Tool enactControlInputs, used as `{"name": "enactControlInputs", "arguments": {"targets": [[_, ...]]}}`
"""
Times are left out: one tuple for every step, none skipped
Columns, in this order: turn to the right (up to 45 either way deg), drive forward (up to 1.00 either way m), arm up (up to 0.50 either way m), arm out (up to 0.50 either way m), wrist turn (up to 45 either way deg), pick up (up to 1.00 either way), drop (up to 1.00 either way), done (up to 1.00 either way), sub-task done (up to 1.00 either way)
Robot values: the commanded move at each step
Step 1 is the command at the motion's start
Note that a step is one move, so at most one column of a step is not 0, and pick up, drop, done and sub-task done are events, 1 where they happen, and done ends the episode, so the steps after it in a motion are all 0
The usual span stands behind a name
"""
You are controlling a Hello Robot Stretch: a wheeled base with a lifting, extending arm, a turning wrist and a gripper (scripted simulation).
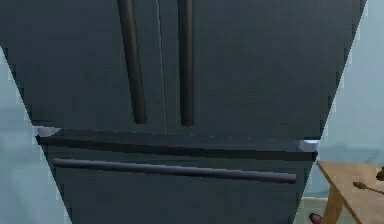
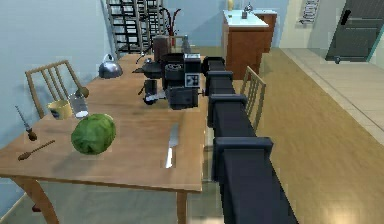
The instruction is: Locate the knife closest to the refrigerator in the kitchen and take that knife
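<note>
A dark grey refrigerator (image 1: 180, 90) with two upright door handles and a lower drawer stands close ahead in the forward view. In the arm side view a wooden table (image 2: 130, 165) carries a silver-bladed knife (image 2: 170, 148) near its right edge. A second thin knife-like piece with a brown handle (image 2: 25, 123) lies at the table's far left. The dark arm (image 2: 235, 140) reaches up along the table's right side. The gripper (image 2: 152, 90) is over the table's far part among dark things, and I cannot tell whether it holds anything.
On the table lie a green lettuce or cabbage (image 2: 93, 133), a wooden spoon (image 2: 35, 150), a yellow cup (image 2: 60, 108) and a glass (image 2: 80, 101). Chairs (image 2: 55, 78) stand around it. A counter (image 2: 246, 42) stands beyond. A table corner (image 1: 355, 185) shows beside the refrigerator.
</note>
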Motion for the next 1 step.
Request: {"name": "enactControlInputs", "arguments": {"targets": [[0.0,0.0,-0.3,0.0,0.0,0.0,0.0,0.0,0.0]]}}
